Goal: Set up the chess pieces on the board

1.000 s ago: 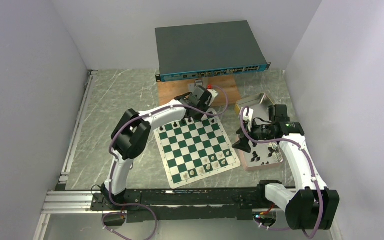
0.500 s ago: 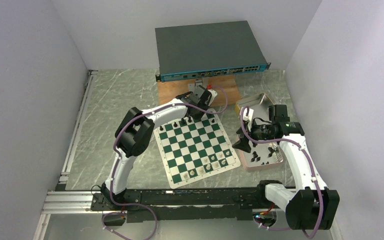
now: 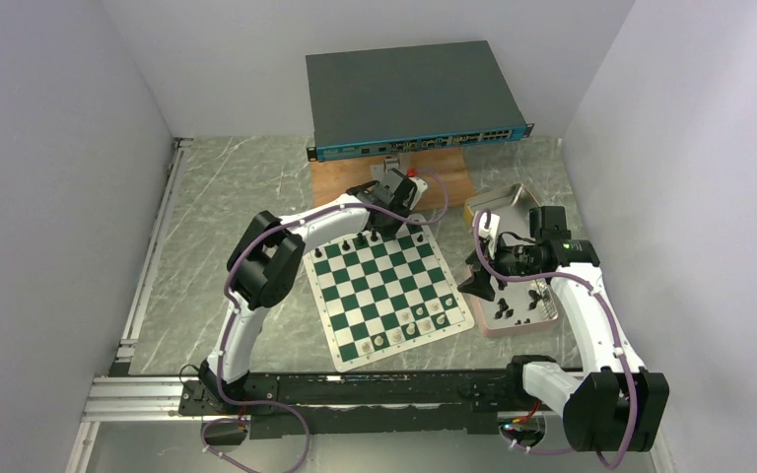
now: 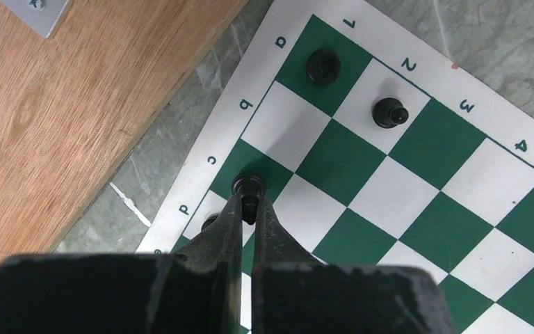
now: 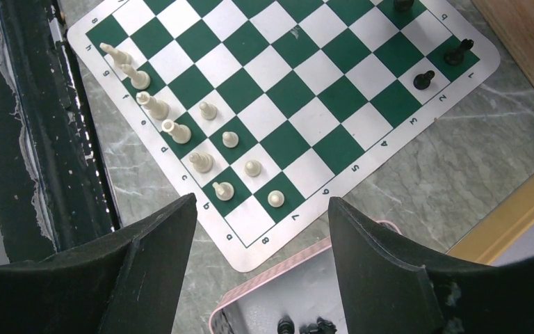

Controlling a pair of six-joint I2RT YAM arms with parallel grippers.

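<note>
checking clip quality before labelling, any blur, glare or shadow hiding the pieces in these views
Left wrist: the left tool body is a blurred dark mass up close, while the board and the black piece below its closed tips are sharp, with a soft shadow. Right wrist: the right tool looks soft-edged, white pieces crisp. Top external: even light, no glare, pieces tiny.

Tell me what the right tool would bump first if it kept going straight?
Probably the white border of the board, at its corner beside the pink tray. The right tool hangs open above there; depth is unclear, so maybe the tray's rim instead.
</note>
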